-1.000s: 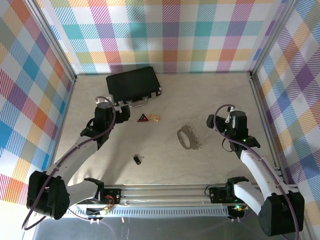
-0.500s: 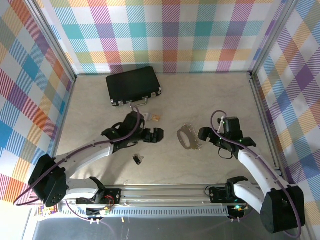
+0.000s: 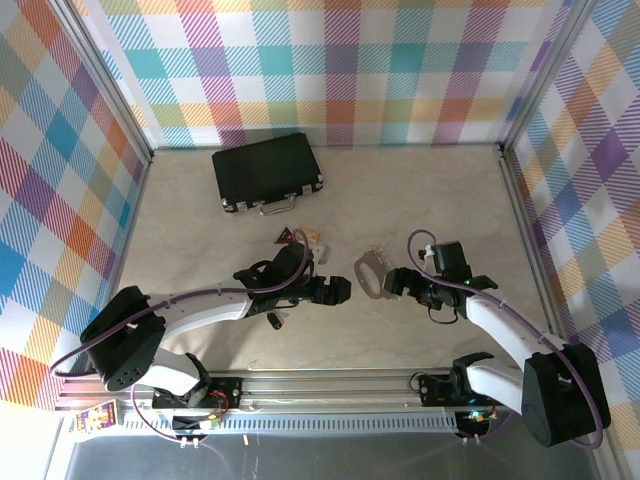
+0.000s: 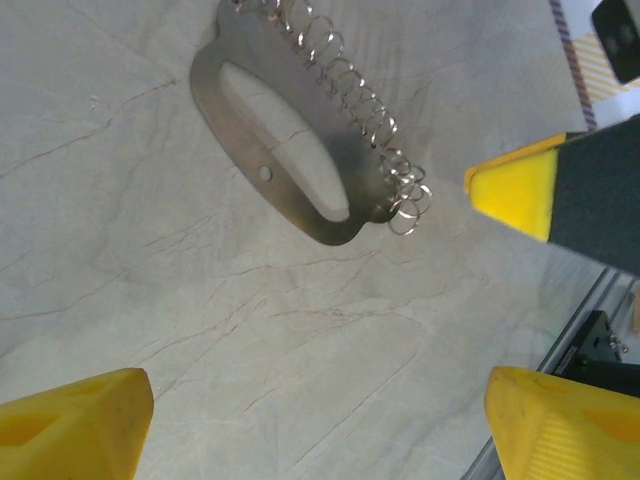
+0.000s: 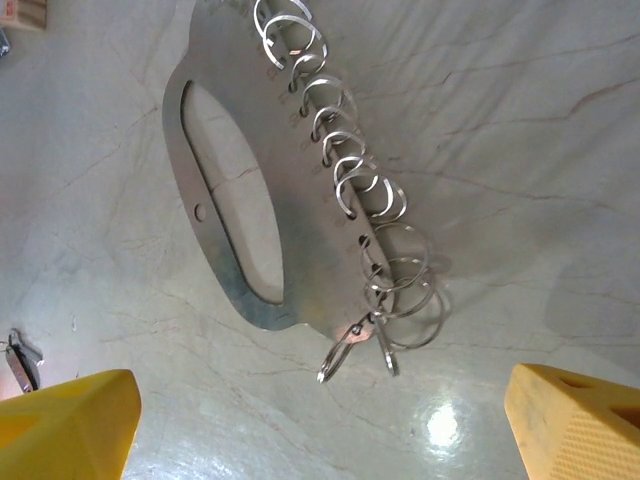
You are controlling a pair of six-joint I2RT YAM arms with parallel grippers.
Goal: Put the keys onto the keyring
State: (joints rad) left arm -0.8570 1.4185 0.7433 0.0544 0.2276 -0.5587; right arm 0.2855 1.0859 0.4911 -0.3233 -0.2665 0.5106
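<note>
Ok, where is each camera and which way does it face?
Top external: above, behind the arms, looking down at the table; both arms, left gripper, right gripper visible.
Left wrist: on the left arm, facing down at the keyring; own yellow fingertips.
Right wrist: on the right arm, facing down; own yellow fingertips.
Shared: all three see the keyring.

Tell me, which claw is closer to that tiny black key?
Left. The left gripper is just right of the key, toward the keyring; the right gripper is on the keyring's far side, farther away.
</note>
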